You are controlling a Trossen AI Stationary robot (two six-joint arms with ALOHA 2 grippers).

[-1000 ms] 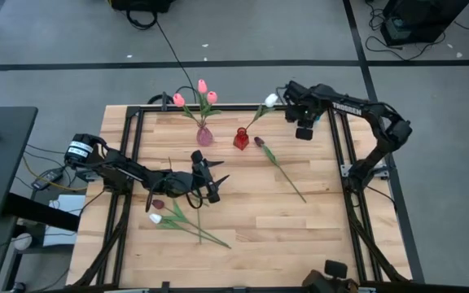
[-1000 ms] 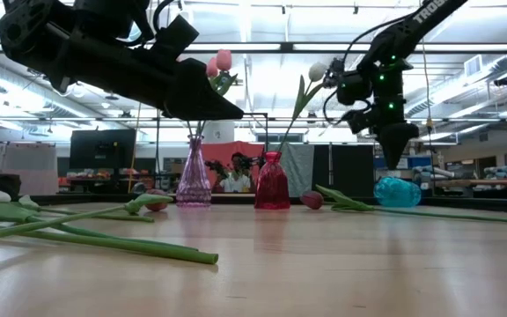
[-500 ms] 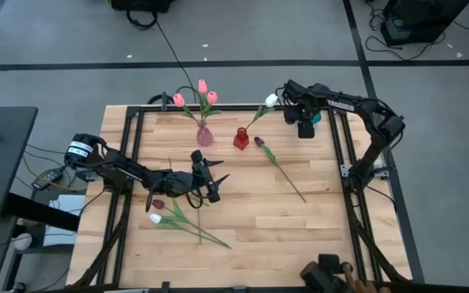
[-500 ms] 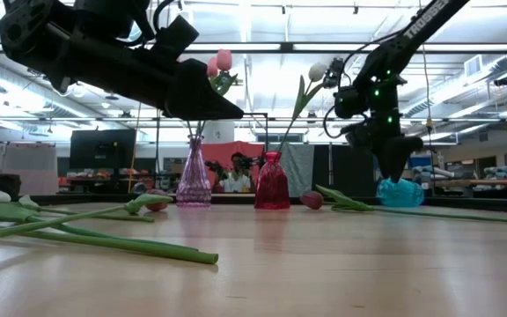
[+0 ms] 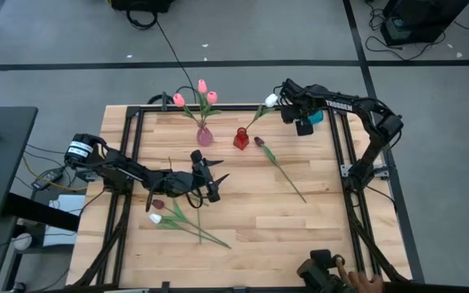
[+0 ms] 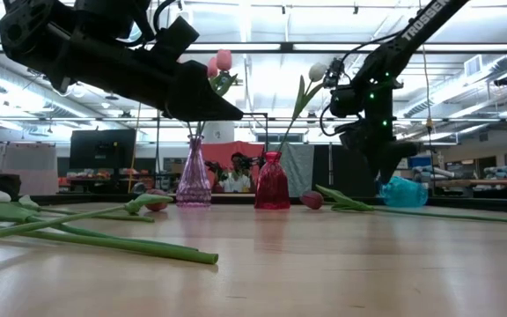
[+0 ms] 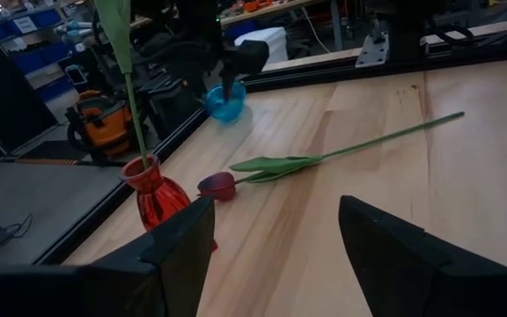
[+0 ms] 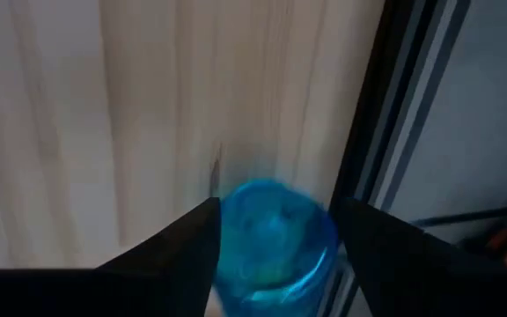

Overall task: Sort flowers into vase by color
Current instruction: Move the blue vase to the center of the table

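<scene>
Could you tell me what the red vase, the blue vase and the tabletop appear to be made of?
The red vase looks like translucent tinted glass or clear plastic: light passes through and it glints. The blue vase also looks translucent and glossy, glass or plastic. The tabletop appears to be wood, joined in pale strips with visible grain.

Blue vase blurred, apparently partly behind right fingers.
</scene>
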